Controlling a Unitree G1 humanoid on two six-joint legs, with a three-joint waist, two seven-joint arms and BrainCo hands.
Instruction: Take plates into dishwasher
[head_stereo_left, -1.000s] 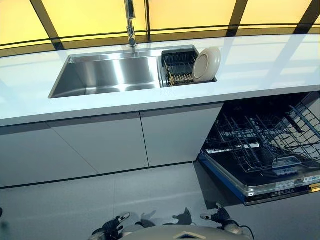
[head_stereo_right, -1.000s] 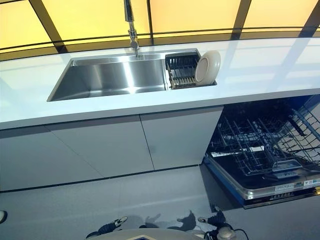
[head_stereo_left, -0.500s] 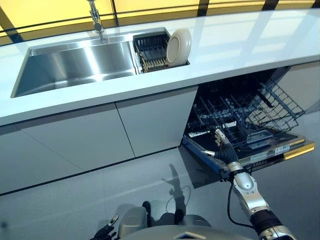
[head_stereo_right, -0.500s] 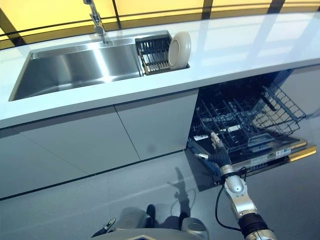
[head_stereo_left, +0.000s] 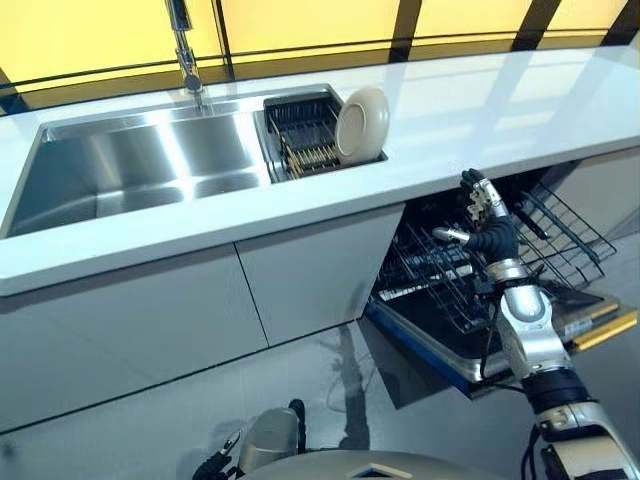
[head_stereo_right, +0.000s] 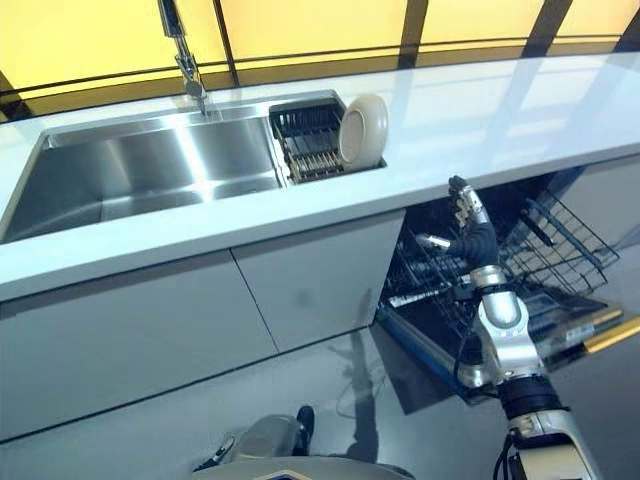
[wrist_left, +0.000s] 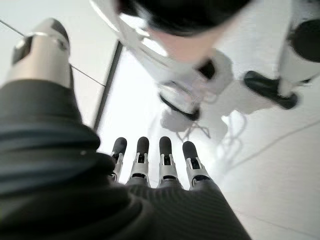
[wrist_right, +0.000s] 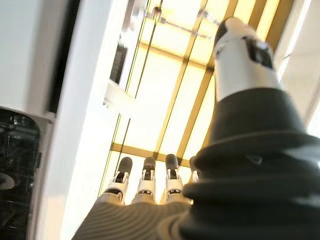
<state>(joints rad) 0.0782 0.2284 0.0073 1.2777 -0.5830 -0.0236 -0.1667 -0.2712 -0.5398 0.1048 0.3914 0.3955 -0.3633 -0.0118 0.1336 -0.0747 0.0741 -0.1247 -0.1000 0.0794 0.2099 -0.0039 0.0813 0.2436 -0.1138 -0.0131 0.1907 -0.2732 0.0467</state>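
One cream plate (head_stereo_left: 362, 124) stands on edge, leaning, at the right end of the dark dish rack (head_stereo_left: 303, 135) set in the right part of the steel sink (head_stereo_left: 130, 170). Sink is sunk into the white desk (head_stereo_left: 480, 110); faucet (head_stereo_left: 183, 45) rises at the sink's far edge.

Right robot hand (head_stereo_left: 487, 222) is raised in front of the desk's near edge, right of the plate and nearer to the robot, well apart from it. Fingers straight and spread, thumb out to the left, grasping nothing. Right wrist view confirms: fingers (wrist_right: 146, 176) extended in a row, nothing between them and the thumb.

Directly behind and below that hand sits the open dishwasher (head_stereo_left: 470, 365) under the desk, door folded down toward the floor, wire lower rack (head_stereo_left: 560, 230) pulled out over it. No plate visible in the rack.

Left robot hand (head_stereo_left: 222, 456) shows only at the bottom edge of the head views, low by the floor, left of centre, far from plate and sink. In its wrist view the fingers (wrist_left: 167, 157) lie straight and relaxed, released, holding nothing.
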